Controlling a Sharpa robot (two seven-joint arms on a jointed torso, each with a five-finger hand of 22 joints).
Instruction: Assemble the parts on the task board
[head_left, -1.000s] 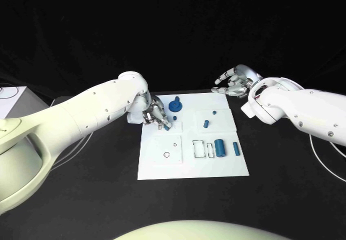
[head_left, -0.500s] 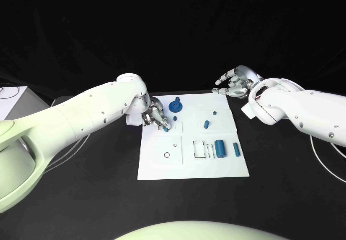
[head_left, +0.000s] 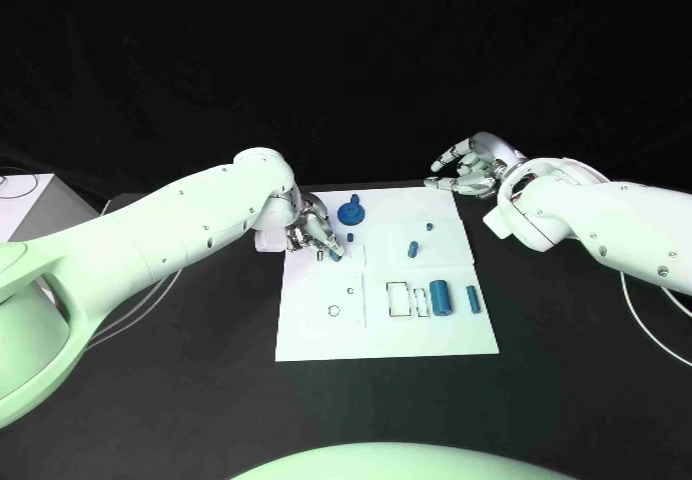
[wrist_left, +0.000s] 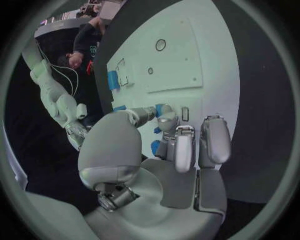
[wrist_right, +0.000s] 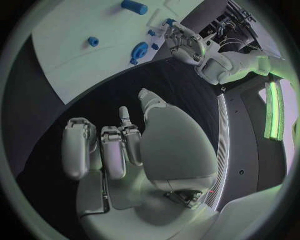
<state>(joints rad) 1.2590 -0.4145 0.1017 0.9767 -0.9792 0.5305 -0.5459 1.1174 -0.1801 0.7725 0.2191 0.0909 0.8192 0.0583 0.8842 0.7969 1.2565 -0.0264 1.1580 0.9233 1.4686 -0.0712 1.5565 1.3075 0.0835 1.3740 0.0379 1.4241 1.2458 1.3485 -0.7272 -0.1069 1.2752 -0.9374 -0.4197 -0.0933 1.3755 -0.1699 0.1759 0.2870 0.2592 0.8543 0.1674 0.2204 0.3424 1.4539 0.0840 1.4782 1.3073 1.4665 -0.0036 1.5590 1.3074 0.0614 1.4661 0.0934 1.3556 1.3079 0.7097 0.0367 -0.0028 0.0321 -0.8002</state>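
Head view: you're early in the assembly.
Left hand (head_left: 315, 235) pinches a small blue peg (head_left: 333, 254) at the board's (head_left: 387, 335) ten o'clock; right hand (head_left: 469, 170) hangs spread, empty; loose pieces remain.

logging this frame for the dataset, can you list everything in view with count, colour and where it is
task board: one, white, middle of the black table.
gear-shaped part: one, blue, far end of the board.
small parts: about three, blue, centre of the board's far half.
cylinder parts: two, blue, one thick and one thin, right side of the board beside rectangular slots.
held part: one, blue, pinched in the left hand over the board's left side.
box: one, white, at the table's left edge.
table: one, black.
left hand: silver, over the board's far left.
right hand: silver, empty, fingers apart, beyond the board's far right corner.
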